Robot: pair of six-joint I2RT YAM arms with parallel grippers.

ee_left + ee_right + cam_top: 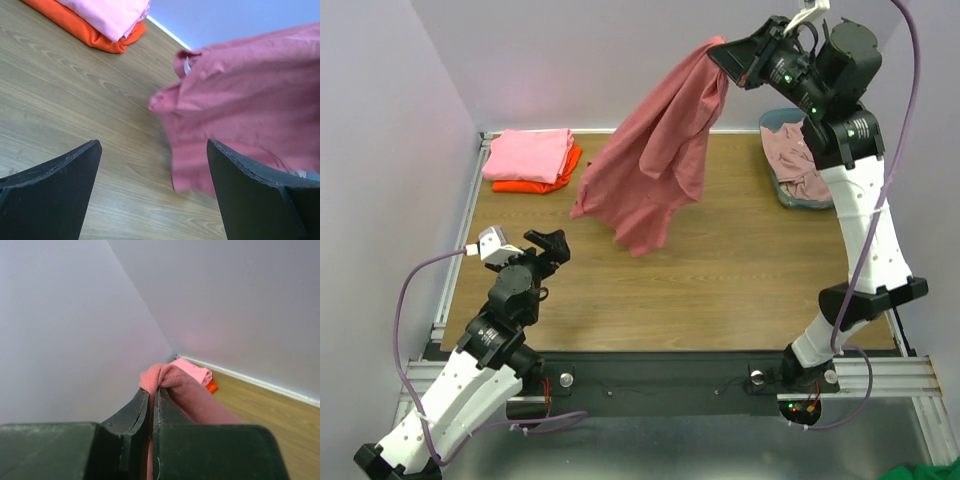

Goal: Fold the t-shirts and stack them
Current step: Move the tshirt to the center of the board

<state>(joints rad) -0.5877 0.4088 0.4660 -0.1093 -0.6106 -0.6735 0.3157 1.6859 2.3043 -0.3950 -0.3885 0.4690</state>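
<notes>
**A:** Top view, upper right: what has the right gripper (724, 58) got?

**B:** The red shirt (650, 160). The jaws are closed on a bunched fold at its top edge. The right wrist view shows the same grip: the right gripper (151, 391) is pressed together, with a hump of the red shirt (172, 377) standing just past the tips.

**A:** Where does that shirt lie?

**B:** It hangs free from the grip, across the upper centre of the top view and over the table (740, 270). Its loose lower edge reaches mid-frame. Whether that edge touches the wood cannot be told.

**A:** And the left gripper (548, 246)?

**B:** It is at lower left of the top view, spread wide and holding nothing. In the left wrist view, the left gripper (152, 145) frames bare wood. The red shirt (250, 95) fills the right half beyond it, and its lower edge is blurred.

**A:** The other shirts?

**B:** At upper left of the top view, a folded pink shirt (528, 155) rests on a folded orange shirt (525, 186), at the table's far corner. The left wrist view shows them at top left: pink shirt (112, 15) over orange shirt (85, 30). The right wrist view shows them small at centre: pink shirt (196, 373) and orange shirt (212, 386).

**A:** The fourth?

**B:** A pale shirt (792, 155) lies crumpled in the basket (788, 197). It is at right of the top view, partly hidden behind the right arm.
</notes>
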